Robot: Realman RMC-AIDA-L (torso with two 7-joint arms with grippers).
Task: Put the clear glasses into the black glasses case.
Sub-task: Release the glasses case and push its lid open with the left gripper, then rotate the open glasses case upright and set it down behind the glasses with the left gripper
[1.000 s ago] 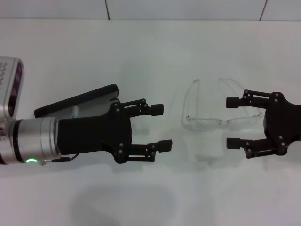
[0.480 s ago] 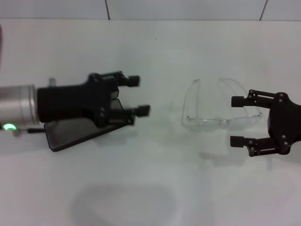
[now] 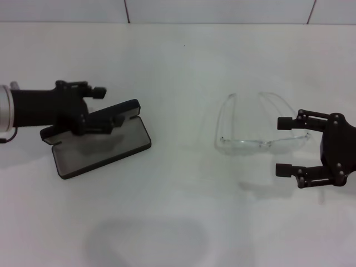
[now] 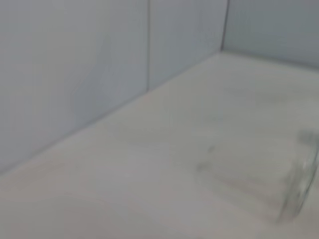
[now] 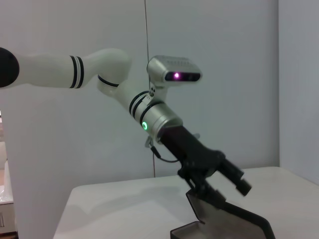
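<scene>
On the left of the white desk (image 3: 178,222), the left gripper (image 3: 108,105) is above the lid of the open black glasses case (image 3: 100,150), jaws open. The clear glasses (image 3: 261,130) lie right of centre. The right gripper (image 3: 286,146), jaws released, should close gently on the frame

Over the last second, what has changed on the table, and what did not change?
The left gripper drew back toward the robot's left and now sits at the raised lid of the black glasses case, which now lies open, grey lining showing. The right gripper backed slightly away, open and empty. The clear glasses stayed in place on the table.
</scene>
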